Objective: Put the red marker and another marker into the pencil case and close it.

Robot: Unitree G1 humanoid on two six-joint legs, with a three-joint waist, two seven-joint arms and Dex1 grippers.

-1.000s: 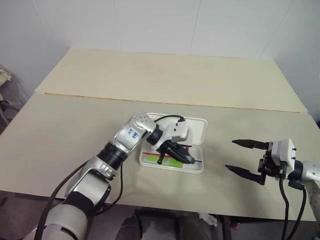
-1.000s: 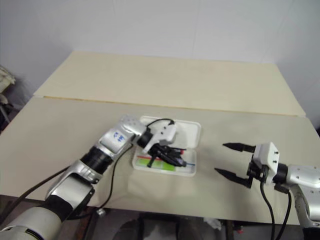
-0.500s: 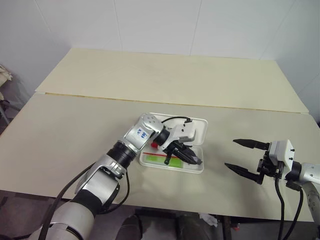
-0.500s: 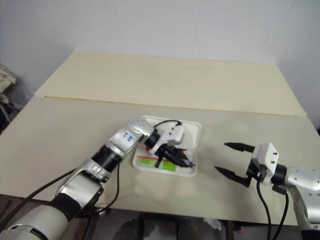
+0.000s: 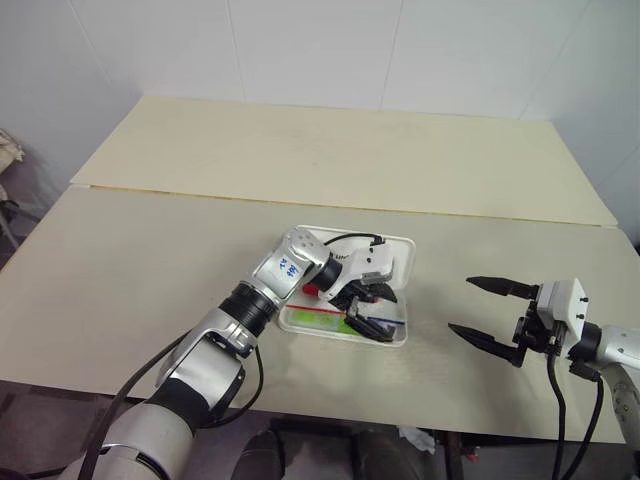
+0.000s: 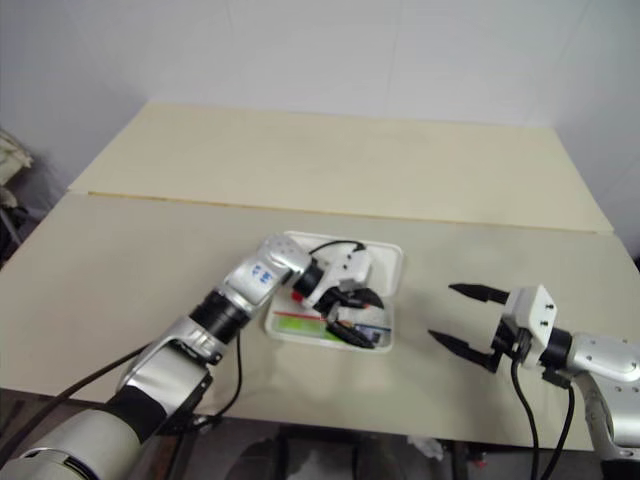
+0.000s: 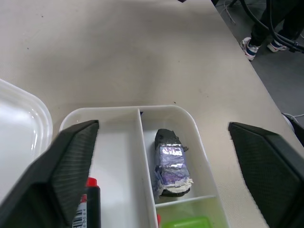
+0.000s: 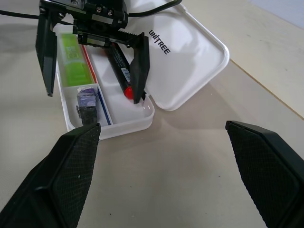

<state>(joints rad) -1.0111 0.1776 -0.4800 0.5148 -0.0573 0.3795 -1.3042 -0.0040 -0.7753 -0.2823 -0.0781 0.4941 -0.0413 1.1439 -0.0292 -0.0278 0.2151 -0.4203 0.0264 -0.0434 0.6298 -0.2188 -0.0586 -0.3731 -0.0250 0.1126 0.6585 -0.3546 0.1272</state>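
The white pencil case [image 5: 398, 258] lies open on the table, its lid flat toward the far side with dark letters on it [image 8: 158, 42]. In the tray's lid-side compartment lies the red marker [image 8: 118, 62], black-bodied with a red end. The lime-green marker [image 8: 71, 50] rests in the front compartment. Beside it, a small grey-black piece [image 7: 170, 161] has its own pocket. My left gripper [image 5: 371, 311] hangs open just over the tray's right end, holding nothing. My right gripper [image 5: 461, 305] is open to the right of the case, apart from it.
Two pale tables [image 5: 150, 250] meet at a seam behind the case. The front edge runs close below the case and the right gripper. A person's shoes [image 7: 259, 45] and cables show on the floor past the table's edge.
The left gripper, shut on the small grey-black piece over the tray earlier, has opened. The piece now lies in the case. The right gripper has not moved.
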